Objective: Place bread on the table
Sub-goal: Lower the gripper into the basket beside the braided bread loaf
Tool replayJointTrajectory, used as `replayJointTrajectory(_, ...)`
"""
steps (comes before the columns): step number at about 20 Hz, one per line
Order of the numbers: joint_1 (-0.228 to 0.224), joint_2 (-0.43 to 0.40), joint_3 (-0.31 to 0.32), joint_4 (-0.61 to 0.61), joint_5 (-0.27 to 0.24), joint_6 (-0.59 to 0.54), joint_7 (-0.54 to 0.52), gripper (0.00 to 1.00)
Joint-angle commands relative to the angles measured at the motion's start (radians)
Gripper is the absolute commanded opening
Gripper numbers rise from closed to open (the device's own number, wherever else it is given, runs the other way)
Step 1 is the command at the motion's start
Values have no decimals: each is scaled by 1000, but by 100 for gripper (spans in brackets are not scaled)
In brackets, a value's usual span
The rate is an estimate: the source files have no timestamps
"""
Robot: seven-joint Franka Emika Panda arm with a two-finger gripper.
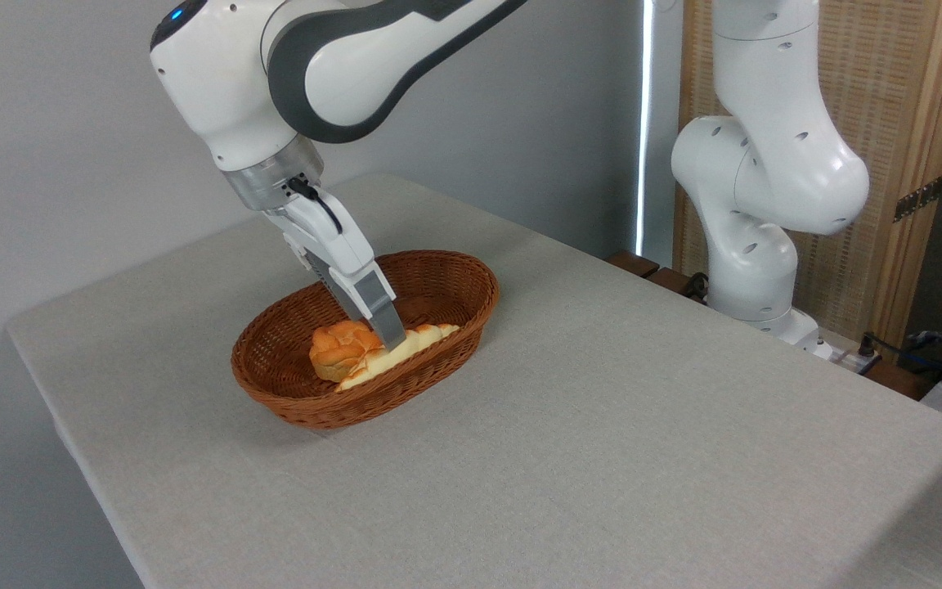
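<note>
wicker basket (446, 282), round bun (340, 348), wooden screen (912, 164)

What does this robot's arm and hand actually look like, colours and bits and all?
The arm is smooth glossy white, built of rounded segments with dark grey bands at the joints and a small blue light near the top. A silver metal ring joins it to the hand, which is white with a short black cable and flat grey fingers.

The white arm (340, 74) is bent forward and down, its gripper (393, 339) angled steeply downward, jaw spacing hidden.
</note>
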Motion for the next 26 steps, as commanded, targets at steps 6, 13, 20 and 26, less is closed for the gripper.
replayJointTrajectory(6,0,-20,12,-2,16,1,-10,100)
replayJointTrajectory(13,-5,-3,10,-5,24,1,-11,100)
replayJointTrajectory(20,-5,15,4,-8,36,7,-11,100)
replayJointTrajectory(26,-40,44,-1,-12,36,9,-23,100)
